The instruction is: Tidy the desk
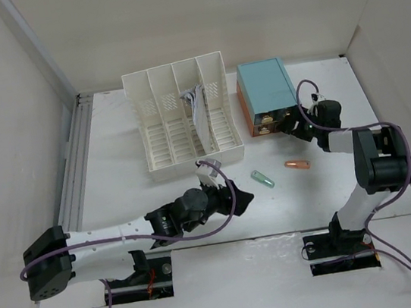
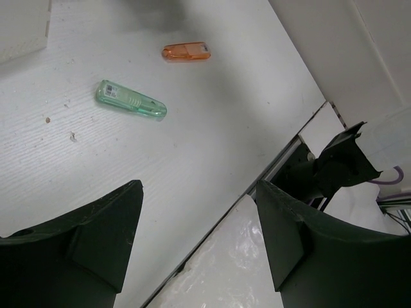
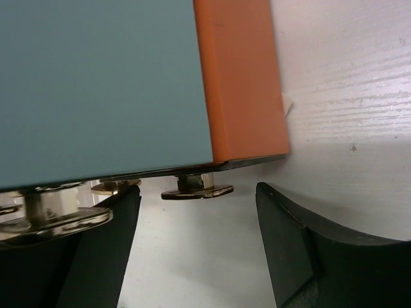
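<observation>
Right gripper (image 3: pixel 198 196): fingers apart, one either side of a small brass knob (image 3: pixel 196 189), neither pad touching it. Nothing is gripped. The knob sits on the dark drawer front of the teal-topped box (image 1: pixel 265 86). Straddling it like this reads as a line-up for a pinch on the knob, probably to pull the drawer out. A second brass fitting shows at the left edge of the wrist view; I cannot tell whether it belongs to the same drawer.

Left gripper (image 2: pixel 199 192): fingers spread, empty, hanging over bare tabletop. Beyond its tips lie a translucent green stick (image 2: pixel 131 100) and a shorter orange stick (image 2: pixel 186 51), near each other but apart. My judgement: these are the loose items to be stowed, and the arm waits within reach of them.

The desk (image 1: pixel 117 182): a broad matte white surface under everything, scuffed and speckled close up. Along the far side stand a white slotted file rack (image 1: pixel 181 115) and the box, side by side. The two sticks lie in the open middle.
</observation>
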{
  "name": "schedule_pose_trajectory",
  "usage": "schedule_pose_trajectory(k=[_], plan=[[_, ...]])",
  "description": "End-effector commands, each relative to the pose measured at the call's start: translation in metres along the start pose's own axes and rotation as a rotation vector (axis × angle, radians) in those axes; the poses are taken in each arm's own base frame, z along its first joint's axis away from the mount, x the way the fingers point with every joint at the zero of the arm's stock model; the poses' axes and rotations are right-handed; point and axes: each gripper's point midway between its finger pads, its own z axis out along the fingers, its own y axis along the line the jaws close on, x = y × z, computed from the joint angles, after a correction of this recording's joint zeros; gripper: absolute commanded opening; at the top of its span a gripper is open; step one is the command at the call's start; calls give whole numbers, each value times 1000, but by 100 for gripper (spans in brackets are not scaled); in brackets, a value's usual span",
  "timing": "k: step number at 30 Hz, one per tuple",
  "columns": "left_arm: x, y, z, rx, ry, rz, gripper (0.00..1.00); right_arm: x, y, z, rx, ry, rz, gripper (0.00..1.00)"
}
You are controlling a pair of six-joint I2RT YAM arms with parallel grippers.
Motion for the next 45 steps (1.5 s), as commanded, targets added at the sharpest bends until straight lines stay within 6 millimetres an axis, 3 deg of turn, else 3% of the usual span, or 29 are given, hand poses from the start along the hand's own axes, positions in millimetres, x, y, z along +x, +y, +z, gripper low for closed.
schedule_pose_trajectory(k=[1, 12, 15, 20, 22, 29, 33, 35, 45], plan=[[-10, -2, -6, 12, -33, 4, 68, -36, 15, 7, -46, -100, 2, 77], [-13, -5, -5, 11, -32, 13, 68, -47, 16, 13, -51, -126, 2, 67], [-16, -7, -7, 16, -39, 11, 68, -48, 14, 13, -42, -132, 3, 59], [-18, -8, -8, 22, -45, 8, 68, -46, 15, 11, -48, -140, 7, 31], [-21, -10, -10, 29, -53, 5, 68, -48, 13, 8, -43, -147, 21, 29], [-22, -9, -15, 30, -54, -5, 68, -34, 19, -5, -72, -123, 21, 25], [-21, -8, -19, 31, -55, -5, 68, -13, 11, -20, -37, -66, -3, 25], [-24, -10, -21, 39, -64, -9, 68, 7, 5, -28, -17, -11, -21, 25], [-27, -11, -24, 45, -71, -11, 68, 23, -4, -67, 47, 80, -84, 28]])
